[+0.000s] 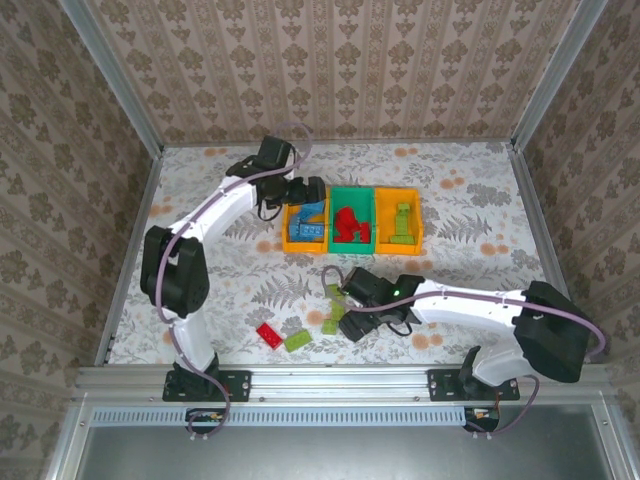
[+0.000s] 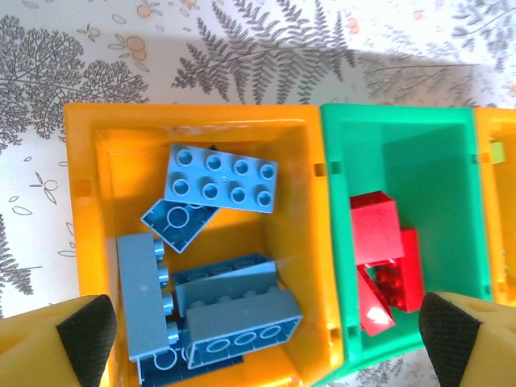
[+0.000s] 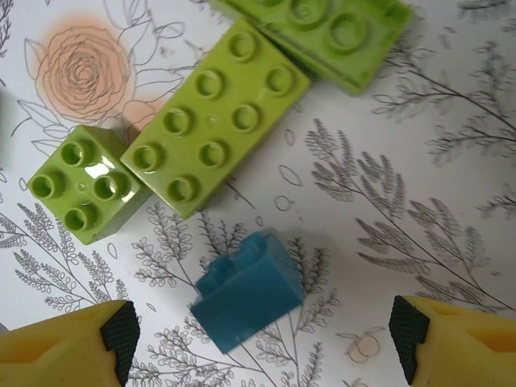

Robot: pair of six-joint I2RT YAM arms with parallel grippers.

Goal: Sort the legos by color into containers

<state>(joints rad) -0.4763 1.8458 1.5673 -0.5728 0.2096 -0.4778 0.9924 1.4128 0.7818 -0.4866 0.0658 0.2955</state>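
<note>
The left arm (image 1: 205, 215) and right arm (image 1: 470, 303) have white links, black joints, purplish-grey cables (image 1: 601, 338) and black base plates (image 1: 215, 385). The left end effector (image 2: 266, 334) and right end effector (image 3: 262, 334) have yellow fingers (image 2: 32, 355) with black pads (image 3: 121, 330).

Bare counter (image 3: 435, 210) on both sides of loose blue brick (image 3: 246, 290); 3 green bricks (image 3: 214, 121) close to it; orange bin (image 2: 76, 201) crowded, green bin (image 2: 419, 153) half free.

You've got a white cloth (image 1: 480, 200) over the tabletop, printed with grey ferns and peach roses; one rose (image 3: 81, 72) sits upper left in the right wrist view. Beige damask wallpaper (image 1: 340, 70) lines the top and sides. An aluminium rail (image 1: 340, 378) crosses the bottom, with a grey panel (image 1: 340, 445) beneath.
</note>
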